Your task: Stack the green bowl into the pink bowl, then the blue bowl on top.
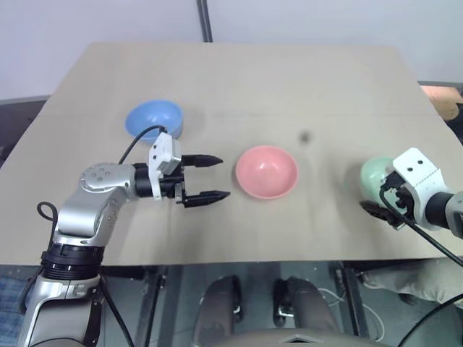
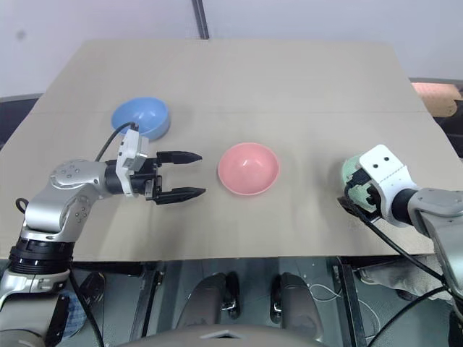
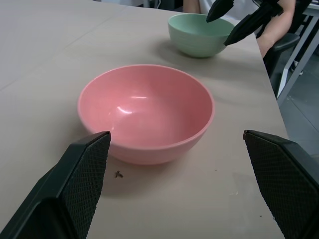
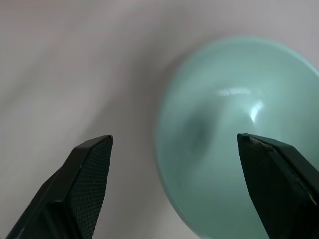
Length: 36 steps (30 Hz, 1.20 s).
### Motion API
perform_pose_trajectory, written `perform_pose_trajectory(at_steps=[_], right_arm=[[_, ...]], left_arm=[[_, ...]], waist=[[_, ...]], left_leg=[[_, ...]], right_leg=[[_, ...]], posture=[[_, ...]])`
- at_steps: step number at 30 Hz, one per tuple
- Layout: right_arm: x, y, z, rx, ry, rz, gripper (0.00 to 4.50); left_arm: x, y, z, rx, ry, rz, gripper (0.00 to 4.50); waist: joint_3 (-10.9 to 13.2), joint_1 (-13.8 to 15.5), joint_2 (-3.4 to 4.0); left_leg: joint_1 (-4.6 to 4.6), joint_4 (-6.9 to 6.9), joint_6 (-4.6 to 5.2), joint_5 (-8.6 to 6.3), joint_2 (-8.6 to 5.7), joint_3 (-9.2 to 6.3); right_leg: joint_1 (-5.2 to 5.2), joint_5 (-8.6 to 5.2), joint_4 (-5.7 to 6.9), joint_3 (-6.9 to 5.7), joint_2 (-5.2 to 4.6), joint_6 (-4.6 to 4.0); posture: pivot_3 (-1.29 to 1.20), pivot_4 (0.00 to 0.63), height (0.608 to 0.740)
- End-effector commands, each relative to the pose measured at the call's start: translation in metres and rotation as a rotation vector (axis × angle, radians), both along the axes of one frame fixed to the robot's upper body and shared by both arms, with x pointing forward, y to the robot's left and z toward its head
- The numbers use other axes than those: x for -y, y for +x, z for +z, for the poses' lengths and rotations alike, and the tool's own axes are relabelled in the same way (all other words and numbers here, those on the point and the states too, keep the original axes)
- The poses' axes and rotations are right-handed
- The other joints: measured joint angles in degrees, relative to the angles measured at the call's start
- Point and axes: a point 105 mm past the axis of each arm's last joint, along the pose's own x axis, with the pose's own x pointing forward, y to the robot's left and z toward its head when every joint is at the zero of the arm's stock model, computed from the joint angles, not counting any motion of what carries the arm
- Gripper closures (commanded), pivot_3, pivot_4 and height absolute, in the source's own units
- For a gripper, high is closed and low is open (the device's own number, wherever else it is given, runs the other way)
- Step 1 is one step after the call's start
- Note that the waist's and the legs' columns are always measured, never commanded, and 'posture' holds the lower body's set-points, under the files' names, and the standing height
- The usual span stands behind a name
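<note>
Your three bowls sit apart on the tabletop [image 1: 289, 79], none stacked. The pink bowl [image 1: 266, 172] is in the middle, upright and empty. The blue bowl [image 1: 153, 119] lies farther back on your left, well clear of the pink one. The green bowl [image 1: 376, 177] stands near the right edge, partly hidden in the head views by your right arm.

Your left gripper [image 1: 206, 177] hovers just left of the pink bowl, pointing sideways at it, jaws spread wide and empty; the left wrist view shows the pink bowl framed between the two fingers [image 3: 75, 184], not touched.

Your right gripper [image 3: 234, 22] hangs over the green bowl's rim, jaws spread and holding nothing. In the right wrist view one finger [image 4: 84, 184] is over bare tabletop beside the bowl and the other over the bowl's hollow. A small dark speck [image 1: 304, 136] marks the lens of your left eye camera.
</note>
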Motion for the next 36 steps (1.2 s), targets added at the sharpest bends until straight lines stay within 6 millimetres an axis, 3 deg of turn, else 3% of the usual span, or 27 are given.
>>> perform_pose_trajectory(at_steps=[1,2,4,8,10,11,12,18,29,36], right_arm=[[0.005,-0.003,-0.007,-0.013,-0.06,-0.004,0.17],[0.006,-0.003,-0.01,-0.022,-0.07,-0.001,0.17],[0.005,-0.003,-0.015,-0.033,-0.08,0.012,0.78],[0.002,0.001,-0.017,-0.025,-0.077,0.026,2.83],[0.001,0.001,-0.017,-0.022,-0.078,0.031,3.58],[0.001,0.002,-0.016,-0.02,-0.08,0.034,4.22],[0.001,0.002,-0.016,-0.018,-0.081,0.037,4.48],[-0.012,0.011,-0.004,0.033,-0.085,0.106,4.48],[-0.097,0.033,0.042,0.203,-0.122,0.548,4.48],[-0.155,0.032,0.042,0.232,-0.154,0.855,4.48]], left_arm=[[-0.001,-0.001,0.009,0.042,0.002,-0.01,0.0],[-0.001,-0.002,0.009,0.042,0.001,-0.012,0.0],[-0.002,-0.003,0.01,0.039,0.003,-0.015,0.0],[-0.003,-0.004,0.009,0.036,0.011,-0.012,0.0],[-0.004,-0.004,0.009,0.036,0.012,-0.01,0.0],[-0.004,-0.004,0.009,0.037,0.012,-0.009,0.0],[-0.004,-0.005,0.009,0.037,0.012,-0.008,0.0],[-0.005,-0.007,0.008,0.038,0.013,0.004,0.0],[-0.015,-0.001,0.014,0.064,-0.009,0.086,0.0],[-0.031,0.001,0.021,0.092,0.007,0.139,0.0]], waist=[[0.0,0.01,0.0],[0.0,-0.03,0.0],[-0.01,-0.02,-0.02],[-0.01,0.01,-0.02],[-0.01,0.02,-0.02],[-0.01,0.03,-0.02],[-0.04,0.0,-0.07],[-0.07,-0.1,-0.11],[-0.06,-0.07,-0.09],[-0.06,-0.24,-0.09]], left_leg=[[-0.01,0.0,0.0,0.0,0.0,0.0],[-0.01,0.0,0.0,0.0,0.0,0.0],[0.0,0.01,0.0,0.0,0.0,0.01],[0.0,0.03,0.0,0.0,0.01,0.0],[0.0,0.03,0.0,0.0,0.01,0.0],[-0.01,0.03,0.0,0.0,0.01,0.0],[-0.01,0.03,0.0,0.0,0.01,0.0],[0.01,0.04,0.0,0.0,0.01,0.01],[-0.02,0.05,0.0,0.0,0.03,0.01],[-0.01,0.08,-0.01,0.01,0.05,0.03]], right_leg=[[-0.01,0.0,0.0,0.0,0.0,0.0],[-0.01,0.0,0.0,0.01,0.0,0.0],[0.0,0.0,0.0,0.02,0.0,0.0],[0.0,0.0,0.01,0.01,0.02,0.01],[0.0,0.0,0.01,0.01,0.02,0.01],[0.0,0.0,0.01,0.01,0.02,0.01],[0.0,0.0,0.01,0.02,0.02,0.01],[0.01,0.0,0.01,0.03,0.01,0.01],[-0.03,0.0,0.03,0.01,0.01,0.0],[-0.03,0.03,0.06,0.01,0.01,-0.04]], posture=[[0.0,0.15,0.739],[0.0,0.15,0.739],[0.0,0.15,0.739],[0.0,0.15,0.739],[0.0,0.15,0.739],[0.0,0.15,0.739],[0.0,0.15,0.739],[0.0,0.15,0.739],[0.0,0.15,0.739],[0.0,0.15,0.739]])
